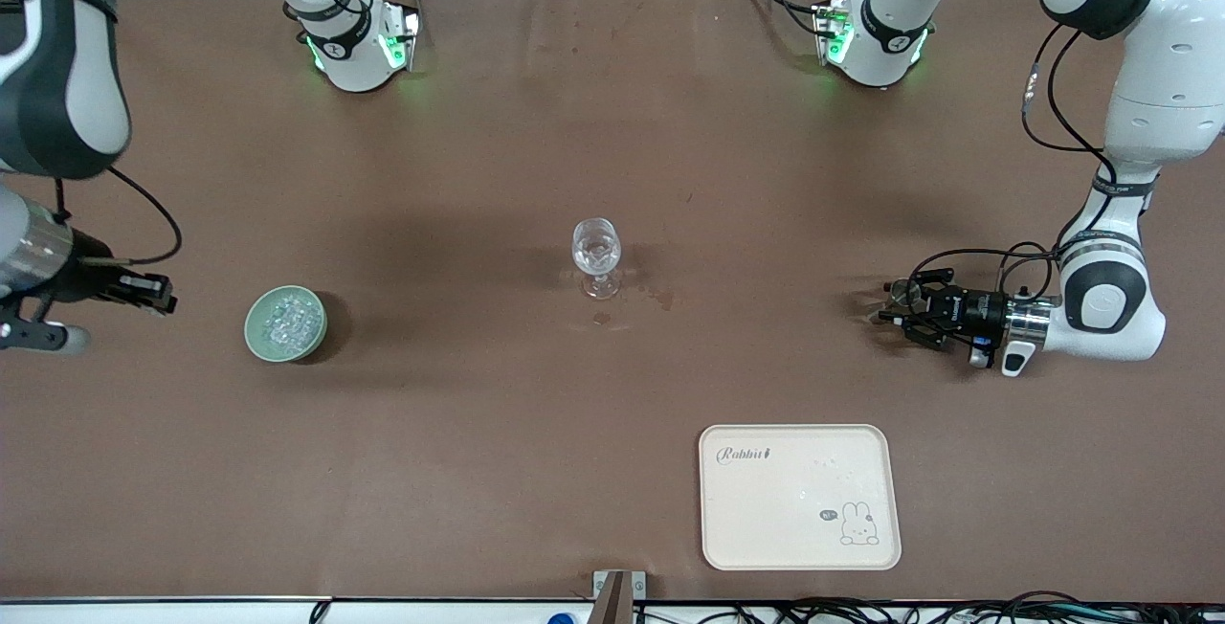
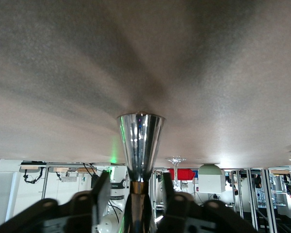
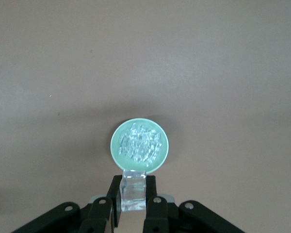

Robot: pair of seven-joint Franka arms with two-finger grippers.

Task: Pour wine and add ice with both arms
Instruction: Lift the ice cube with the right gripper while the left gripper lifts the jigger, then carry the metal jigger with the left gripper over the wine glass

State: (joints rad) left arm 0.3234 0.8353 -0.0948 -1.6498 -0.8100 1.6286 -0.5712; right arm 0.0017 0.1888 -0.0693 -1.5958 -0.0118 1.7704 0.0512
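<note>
**Status: Both Tools in Hand's Reach, Glass Not Yet Served**

1. Task progress. The stemmed glass (image 1: 596, 258) stands at the centre of the front view. Whether it already holds anything cannot be told. The ice (image 1: 285, 320) lies heaped in a green bowl (image 1: 256, 337) at mid-height of the frame, toward the right arm's end of the table. A cream tray (image 1: 799, 547) lies in the lower part of the frame. Judged from this layout, both steps, pouring and adding ice, remain to be done.

2. Left arm. The left gripper (image 1: 890, 313) lies horizontal and low over the table toward the left arm's end, pointing at the glass but well apart from it. Its jaws stand narrow around the waist of a shiny metal cup (image 2: 140, 141), with a gap showing on each side, so a firm hold is not confirmed.

3. Right arm. The right gripper (image 3: 134, 194) hangs over the table near the bowl, aimed at it. Its jaws are clamped on a small clear block (image 3: 134, 190).
</note>
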